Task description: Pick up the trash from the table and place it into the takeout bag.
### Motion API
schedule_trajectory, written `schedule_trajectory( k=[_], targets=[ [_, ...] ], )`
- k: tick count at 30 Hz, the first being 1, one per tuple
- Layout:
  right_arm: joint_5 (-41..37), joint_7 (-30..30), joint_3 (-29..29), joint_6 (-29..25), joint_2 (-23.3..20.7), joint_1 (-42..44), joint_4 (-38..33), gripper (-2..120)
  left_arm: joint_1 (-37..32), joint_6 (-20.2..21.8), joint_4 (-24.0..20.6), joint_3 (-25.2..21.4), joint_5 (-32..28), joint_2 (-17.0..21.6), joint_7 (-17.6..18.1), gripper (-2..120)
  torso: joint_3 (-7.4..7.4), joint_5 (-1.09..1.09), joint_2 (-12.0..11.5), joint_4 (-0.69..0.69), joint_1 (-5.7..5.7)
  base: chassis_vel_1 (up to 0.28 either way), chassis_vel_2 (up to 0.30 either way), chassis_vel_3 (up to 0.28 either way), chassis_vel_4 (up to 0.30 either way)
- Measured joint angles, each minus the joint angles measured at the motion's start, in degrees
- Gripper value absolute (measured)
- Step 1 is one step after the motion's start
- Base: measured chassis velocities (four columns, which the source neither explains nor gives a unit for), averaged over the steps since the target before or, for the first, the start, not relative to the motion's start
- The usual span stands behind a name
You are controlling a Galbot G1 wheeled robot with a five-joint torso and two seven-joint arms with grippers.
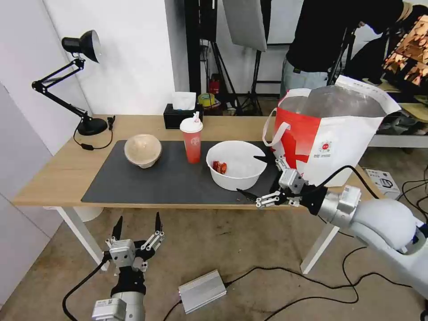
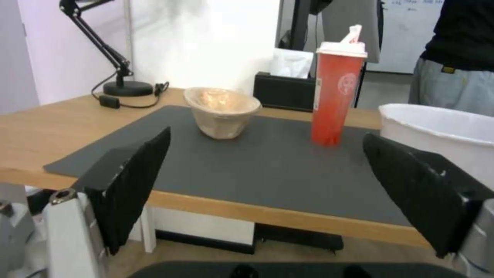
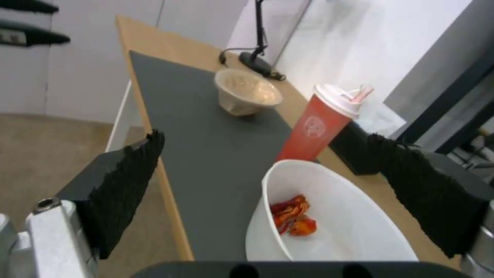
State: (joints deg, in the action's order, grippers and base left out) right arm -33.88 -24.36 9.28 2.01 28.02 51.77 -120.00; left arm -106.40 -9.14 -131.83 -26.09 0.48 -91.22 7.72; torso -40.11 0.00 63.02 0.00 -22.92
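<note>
So the right gripper (image 1: 253,176) sits right of centre in the head view, just beside the white bowl (image 1: 236,165). Its fingers are spread really wide: one black tip hangs over the bowl's right rim, the other pokes out low by the front edge of the mat (image 1: 174,178). It holds nothing, and I can't tell if the upper tip actually touches the rim or just floats above it. From the right wrist camera the two fingers (image 3: 121,185) frame the bowl, and you can see the red scraps (image 3: 291,216) lying in the bottom.

The left gripper (image 1: 137,225) is down in the lower left of the head view, below the front edge of the table (image 1: 53,174), pointing up, also spread apart and empty. In its own wrist view the fingers (image 2: 136,170) stand wide apart in front of the table edge, touching nothing.

Trash wise: the white bowl is on the right part of the mat, the red cup (image 1: 191,141) with its white lid stands just to the left of it, and the beige bowl (image 1: 142,150) sits further left, all on the mat. The takeout bag (image 1: 330,133) stands open at the right end of the table, foil lining showing, just behind the right gripper. A black tissue box (image 1: 180,117) sits behind the cup, and a desk lamp (image 1: 73,80) is in the upper left.
</note>
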Motion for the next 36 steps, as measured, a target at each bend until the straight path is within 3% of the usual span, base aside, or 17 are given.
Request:
schedule_trajectory(
  k=[14,36],
  targets=[
    [1.8,-5.8,-10.6,3.3,2.3,-13.2,7.7,100,0.1,-0.3,-0.5,-0.2,0.1,0.0,-0.1,100,0.00,0.00,0.0,0.00,0.00,0.000,0.000,0.000,0.000],
    [7.4,-8.6,-18.8,8.7,5.8,-23.3,13.1,100,0.1,-0.3,0.1,0.1,0.3,0.0,0.0,100,0.00,0.00,0.0,0.00,0.00,0.000,0.000,0.000,0.000]
  ],
)
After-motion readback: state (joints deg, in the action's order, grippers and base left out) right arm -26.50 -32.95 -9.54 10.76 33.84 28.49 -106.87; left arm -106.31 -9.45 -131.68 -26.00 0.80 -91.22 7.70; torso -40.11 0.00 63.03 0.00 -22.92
